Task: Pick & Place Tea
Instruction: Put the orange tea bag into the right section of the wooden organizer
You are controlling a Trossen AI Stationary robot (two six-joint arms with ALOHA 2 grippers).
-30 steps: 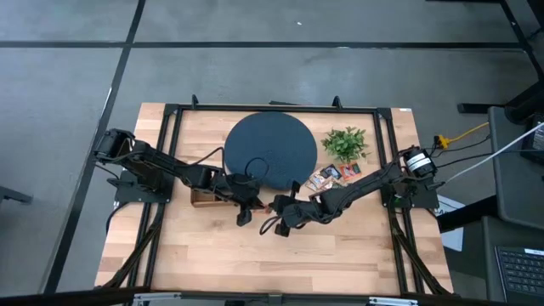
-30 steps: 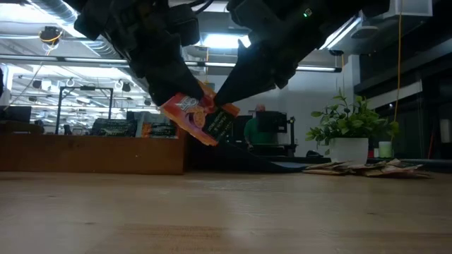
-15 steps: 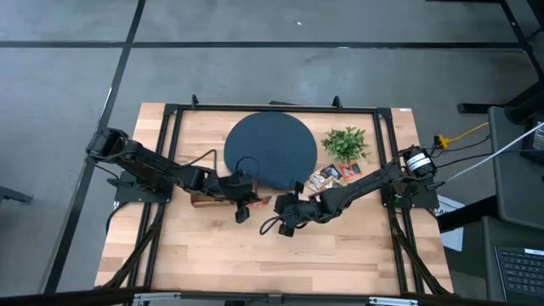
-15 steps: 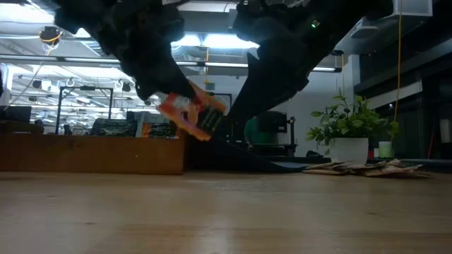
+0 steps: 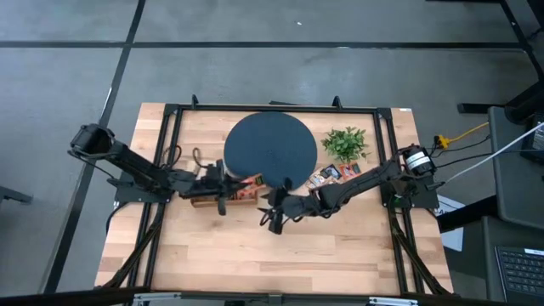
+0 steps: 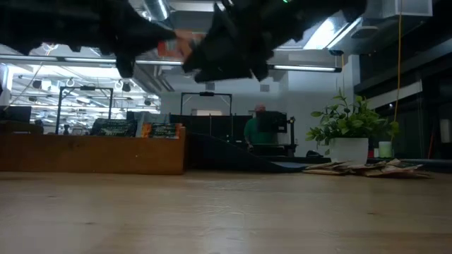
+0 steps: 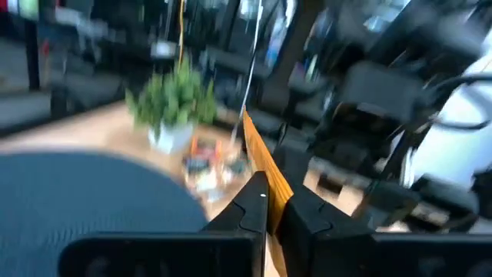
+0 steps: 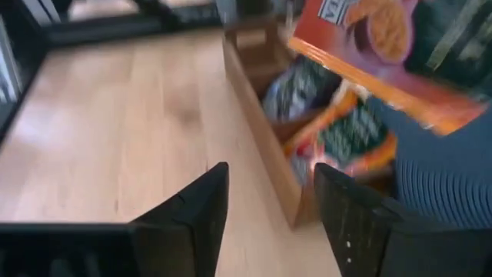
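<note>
While the left gripper (image 7: 267,201) stays pinched shut on an orange sachet (image 7: 265,158), seen edge-on between its fingertips (image 7: 254,196), the step in hand reads as carrying that sachet to the wooden box (image 5: 204,197) and letting it go inside.

Item, left gripper: closed on one orange-red tea sachet (image 5: 247,182), hanging over the end of the wooden box nearest the round dark disc (image 5: 270,151). Advice: keep the pinch firm until the sachet is well within the box walls, then lower before parting the fingers, since a flat packet dropped from height may land on the rim.

Item, right gripper (image 8: 265,204): fingers spread apart, holding nothing, just beside the box well above the bare table (image 5: 340,246). Judged best kept clear of the left arm's path.

Item, wooden box (image 8: 261,123): already holds several sachets, orange and dark green. Place the new one flat onto them.

Item, loose sachets (image 5: 330,175): a small heap between the disc and the right arm, beside the small plant (image 5: 345,143), awaiting pickup.
</note>
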